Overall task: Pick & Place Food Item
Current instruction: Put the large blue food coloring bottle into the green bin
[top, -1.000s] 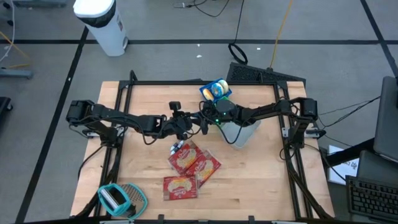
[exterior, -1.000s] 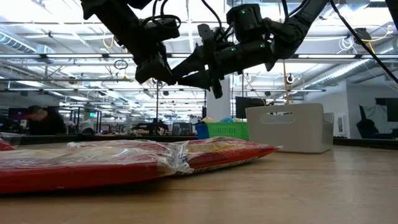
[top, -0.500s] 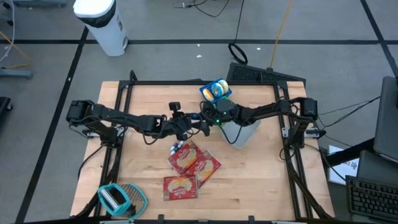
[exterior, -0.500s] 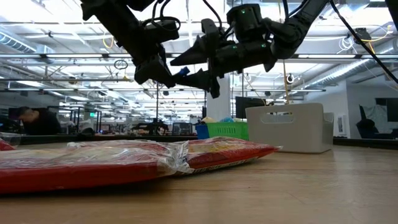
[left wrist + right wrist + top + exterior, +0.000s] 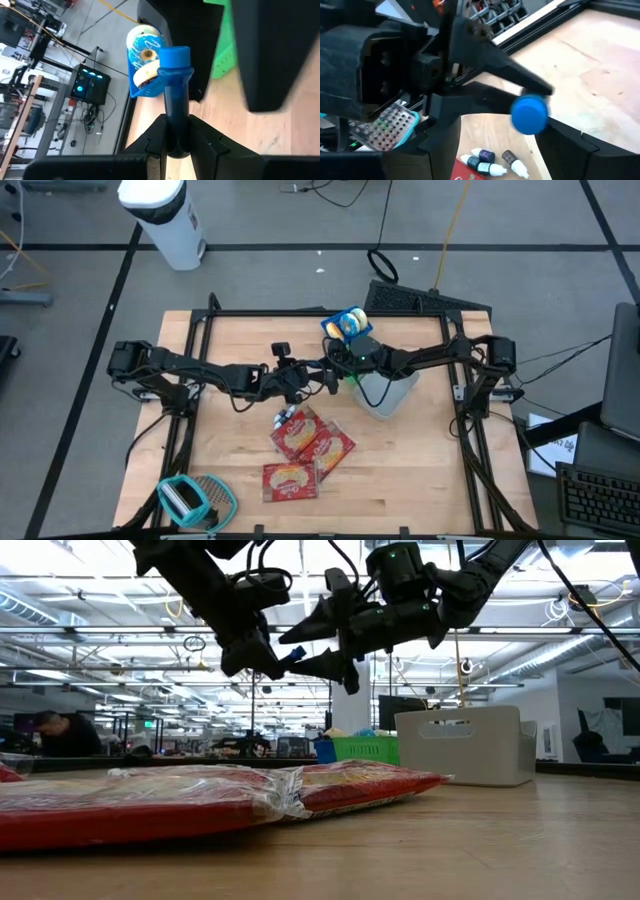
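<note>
Both wrist views show left fingers [image 5: 176, 137] clamping a blue-capped bottle [image 5: 175, 95]; right fingers [image 5: 318, 640] spread wide.

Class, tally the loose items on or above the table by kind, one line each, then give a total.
Red snack packets: 3
Small dropper bottles lying by the packets: 4
Blue-capped bottle held in the left hand: 1
White bin: 1
Blue basket: 1
Teal grater: 1
Total of these: 11
</note>
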Action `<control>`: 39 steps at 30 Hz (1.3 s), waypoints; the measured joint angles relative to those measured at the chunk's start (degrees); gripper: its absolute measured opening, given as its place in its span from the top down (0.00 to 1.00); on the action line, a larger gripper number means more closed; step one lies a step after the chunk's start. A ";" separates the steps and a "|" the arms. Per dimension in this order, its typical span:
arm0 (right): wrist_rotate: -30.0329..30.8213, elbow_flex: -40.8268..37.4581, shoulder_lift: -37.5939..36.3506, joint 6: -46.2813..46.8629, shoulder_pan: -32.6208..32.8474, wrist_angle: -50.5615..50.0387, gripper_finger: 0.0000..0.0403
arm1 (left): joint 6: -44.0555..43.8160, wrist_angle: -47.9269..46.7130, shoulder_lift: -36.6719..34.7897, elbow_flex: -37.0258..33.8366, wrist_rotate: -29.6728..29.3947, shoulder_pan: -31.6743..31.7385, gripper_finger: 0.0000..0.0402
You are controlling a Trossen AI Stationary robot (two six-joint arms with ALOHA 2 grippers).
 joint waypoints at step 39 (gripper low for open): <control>1.04 0.00 0.02 -1.33 0.02 -2.27 0.55 | 0.25 0.16 -0.07 -0.07 -0.72 -1.20 0.85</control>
